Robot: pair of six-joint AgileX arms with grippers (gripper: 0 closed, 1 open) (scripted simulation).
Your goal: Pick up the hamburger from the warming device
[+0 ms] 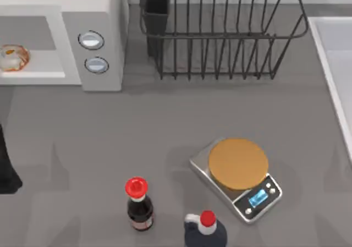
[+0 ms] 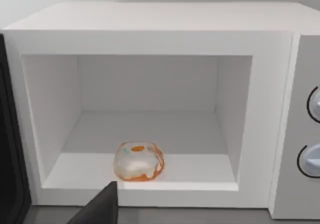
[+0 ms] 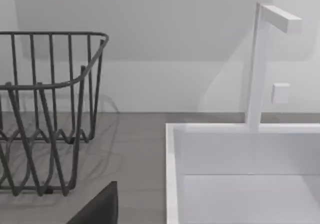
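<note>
Across the grey worktop point(image 1: 165, 126) we see a white wall at the back and a white sink point(image 3: 240, 184) with a squared tap point(image 3: 260, 64) at the top view's right edge. Our landmark is the warming device point(image 1: 99, 16), a pale boxy microwave at the far left with two round knobs point(image 1: 91, 40) on its front panel. Its cavity stands open, and the hamburger point(image 2: 138, 161) sits inside on the cavity floor, close to the front lip and about midway across the cavity. It rests flat; being round, it shows no clear long axis or heading.

To the right of the warming device stands a black wire dish rack point(image 1: 220, 32). Nearer us from the warming device, well apart from it, lie a silver scale point(image 1: 242, 197) with a tan disc on top, a red-capped bottle point(image 1: 138, 203) and a dark jug point(image 1: 204, 230).

Our left arm point(image 1: 6, 170) shows at the left edge, in front of the warming device. A dark part point(image 2: 100, 206) shows in each wrist view, and we cannot tell how either pincer is set.
</note>
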